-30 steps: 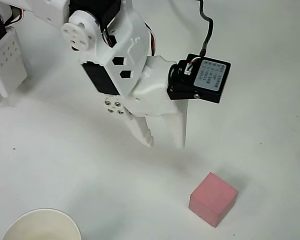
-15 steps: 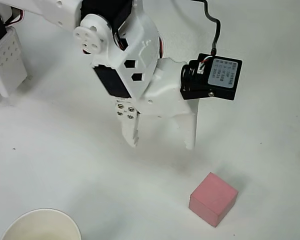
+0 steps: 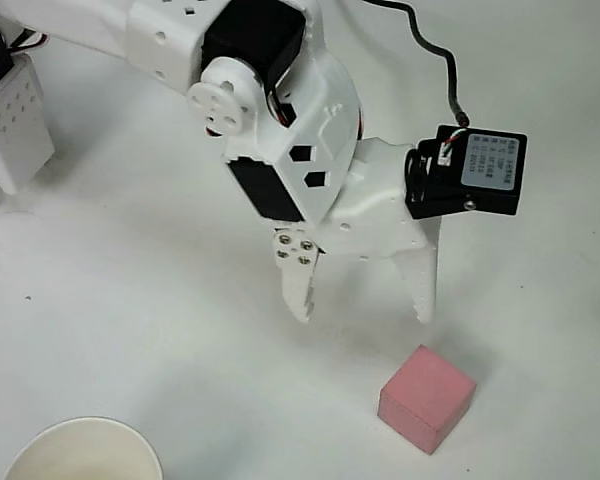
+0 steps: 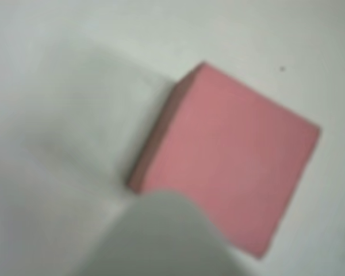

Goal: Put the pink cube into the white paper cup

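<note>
Seen from overhead, a round white paper cup with a thin rolled rim (image 3: 82,452) is sitting at the lower left edge of the plain white table (image 3: 130,330), partly cut off by the frame, its pale inside showing. To its right, a white plastic robot arm with black servo blocks (image 3: 270,120) is reaching down from the upper left, and its white two-finger gripper (image 3: 364,305) is hanging with both tapered fingers spread well apart and nothing between them, their tips pointing toward the lower edge of the picture. A small black camera box with a grey label (image 3: 470,172) is riding on the gripper's right side, a dark cable curling up from it. Further right and just below the fingertips, a small matte pink cube with sharp edges (image 3: 427,397) is resting on the table, turned at an angle, apart from the gripper and well apart from the cup. In the wrist view, blurred, the same pink cube (image 4: 233,167) is lying on the white surface, with a pale rounded finger (image 4: 161,241) rising from the bottom edge just in front of it.
</note>
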Robot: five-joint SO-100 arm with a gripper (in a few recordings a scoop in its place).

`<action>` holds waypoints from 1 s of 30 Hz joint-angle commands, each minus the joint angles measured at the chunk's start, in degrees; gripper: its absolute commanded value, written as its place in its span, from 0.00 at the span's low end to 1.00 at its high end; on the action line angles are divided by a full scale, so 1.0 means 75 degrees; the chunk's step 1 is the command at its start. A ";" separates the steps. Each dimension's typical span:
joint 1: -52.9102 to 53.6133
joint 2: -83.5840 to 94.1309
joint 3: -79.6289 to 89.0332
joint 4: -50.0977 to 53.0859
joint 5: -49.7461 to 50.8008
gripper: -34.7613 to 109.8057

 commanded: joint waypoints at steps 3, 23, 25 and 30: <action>0.0012 -0.0187 -0.1465 -0.0094 -0.0352 0.56; 0.0035 -0.1430 -0.2977 -0.0094 0.0234 0.56; 0.0023 -0.1570 -0.3129 -0.0094 0.0305 0.56; 0.0012 -0.2191 -0.3984 0.0457 0.0492 0.56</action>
